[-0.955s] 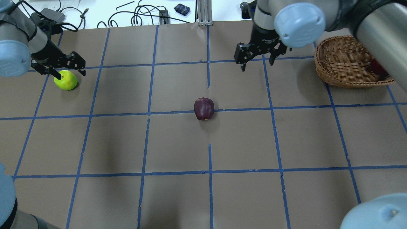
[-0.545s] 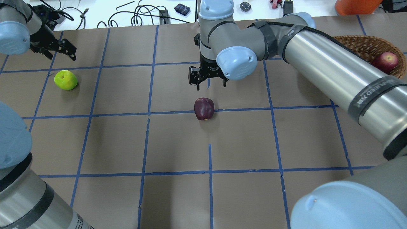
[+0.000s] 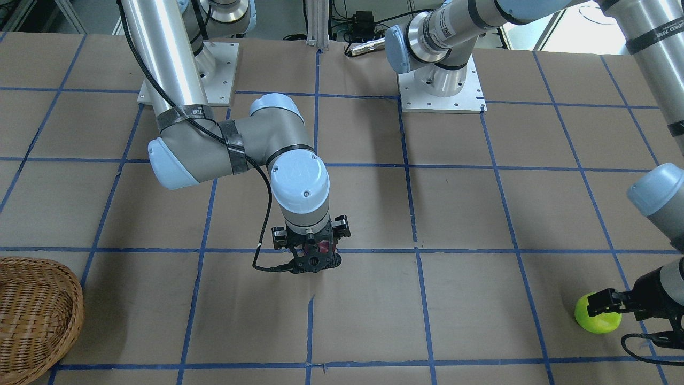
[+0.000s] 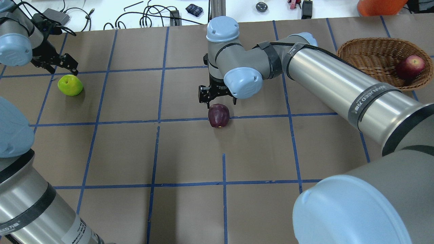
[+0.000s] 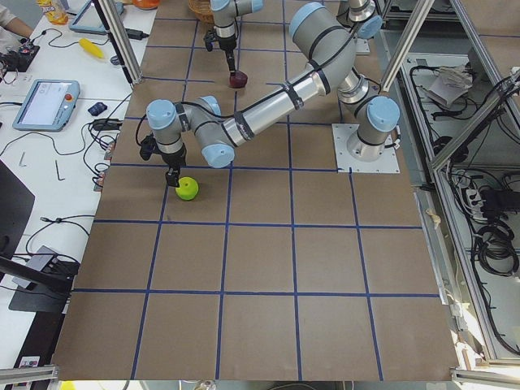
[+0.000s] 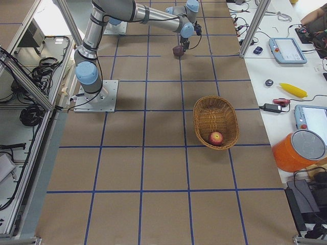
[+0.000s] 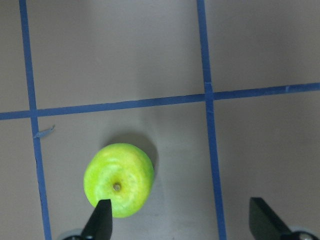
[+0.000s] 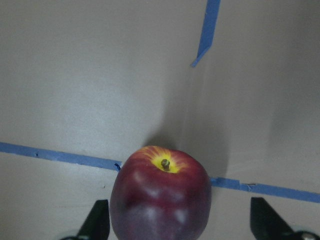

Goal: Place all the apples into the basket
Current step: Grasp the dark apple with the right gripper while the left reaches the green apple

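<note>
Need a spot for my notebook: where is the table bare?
Bare: the robot's side of the maroon apple, and the stretch between it and the green apple. Crowded: both apples, with open jaws over them, and the basket.

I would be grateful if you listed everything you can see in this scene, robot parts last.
red apple: one, red, lying inside the basket
maroon apple: one, dark maroon, mid-table on a blue tape line
green apple: one, yellow-green, on the table at the robot's far left
basket: one, light brown wicker, at the robot's far right
table: one, brown paper with a blue tape grid
cables: several, black, on the white bench beyond the table
orange container: one, orange with a grey lid, on the bench near the basket
left gripper: one, black, open, over the green apple, off-centre
right gripper: one, black, open, straddling the maroon apple
</note>
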{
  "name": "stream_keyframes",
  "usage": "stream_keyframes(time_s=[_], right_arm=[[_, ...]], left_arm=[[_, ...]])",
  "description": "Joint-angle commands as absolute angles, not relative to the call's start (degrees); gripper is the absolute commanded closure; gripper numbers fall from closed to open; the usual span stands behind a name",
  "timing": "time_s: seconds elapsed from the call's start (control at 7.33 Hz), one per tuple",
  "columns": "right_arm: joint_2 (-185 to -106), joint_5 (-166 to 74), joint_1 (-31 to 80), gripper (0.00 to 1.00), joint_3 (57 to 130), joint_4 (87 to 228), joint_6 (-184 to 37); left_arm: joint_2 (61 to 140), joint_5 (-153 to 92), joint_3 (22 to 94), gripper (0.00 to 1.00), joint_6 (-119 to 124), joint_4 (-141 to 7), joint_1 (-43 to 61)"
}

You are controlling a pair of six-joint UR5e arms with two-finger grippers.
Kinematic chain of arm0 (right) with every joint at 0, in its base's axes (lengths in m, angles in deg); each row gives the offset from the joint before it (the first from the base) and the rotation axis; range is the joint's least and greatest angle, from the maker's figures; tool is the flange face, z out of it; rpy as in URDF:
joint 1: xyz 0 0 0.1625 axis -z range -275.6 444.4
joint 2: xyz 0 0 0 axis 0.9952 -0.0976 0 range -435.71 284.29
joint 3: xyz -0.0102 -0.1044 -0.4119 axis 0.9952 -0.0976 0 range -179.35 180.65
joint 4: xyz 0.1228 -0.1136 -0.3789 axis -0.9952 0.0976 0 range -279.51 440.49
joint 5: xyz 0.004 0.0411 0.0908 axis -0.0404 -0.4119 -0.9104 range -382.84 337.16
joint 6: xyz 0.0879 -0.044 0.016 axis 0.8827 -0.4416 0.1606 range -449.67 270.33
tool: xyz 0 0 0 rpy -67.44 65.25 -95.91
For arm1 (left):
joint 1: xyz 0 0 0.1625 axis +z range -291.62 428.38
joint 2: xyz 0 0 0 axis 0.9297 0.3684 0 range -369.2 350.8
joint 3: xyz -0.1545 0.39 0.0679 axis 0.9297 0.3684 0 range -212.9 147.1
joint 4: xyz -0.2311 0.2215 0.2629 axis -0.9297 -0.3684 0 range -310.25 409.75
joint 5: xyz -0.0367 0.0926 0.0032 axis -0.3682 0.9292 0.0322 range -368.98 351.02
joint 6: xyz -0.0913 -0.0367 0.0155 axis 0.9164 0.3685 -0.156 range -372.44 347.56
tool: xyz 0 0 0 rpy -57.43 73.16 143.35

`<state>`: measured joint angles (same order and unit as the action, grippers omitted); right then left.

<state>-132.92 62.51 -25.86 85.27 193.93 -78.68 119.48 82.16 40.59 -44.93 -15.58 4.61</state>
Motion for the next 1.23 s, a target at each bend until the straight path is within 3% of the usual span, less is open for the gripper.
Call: stream_keyframes(time_s=[0.0,0.55,0.68,0.82,0.95,1.09], right_arm=[[-132.1,61.6,-25.9,0.00,87.0,195.7,-78.7],[-130.4,59.4,-25.9,0.00,87.4,198.3,-76.1],[-130.4,59.6,-25.9,0.04,88.3,199.0,-76.1],[-130.4,60.5,-25.9,0.58,88.5,201.8,-76.0],[-130.6,61.6,-25.9,1.00,88.3,202.1,-76.0],[-130.9,64.8,-25.7,1.00,87.6,202.0,-76.7]], left_arm=[[121.7,84.0,40.3,0.00,-49.1,-14.9,5.3],[122.8,84.3,41.3,0.00,-49.4,-14.6,6.4],[123.1,84.3,41.3,0.00,-49.4,-14.6,6.5],[123.3,84.1,41.4,0.00,-49.4,-14.5,6.5],[123.4,84.1,41.1,0.28,-49.5,-14.6,6.5],[123.0,84.1,40.9,0.56,-49.5,-14.7,6.5]])
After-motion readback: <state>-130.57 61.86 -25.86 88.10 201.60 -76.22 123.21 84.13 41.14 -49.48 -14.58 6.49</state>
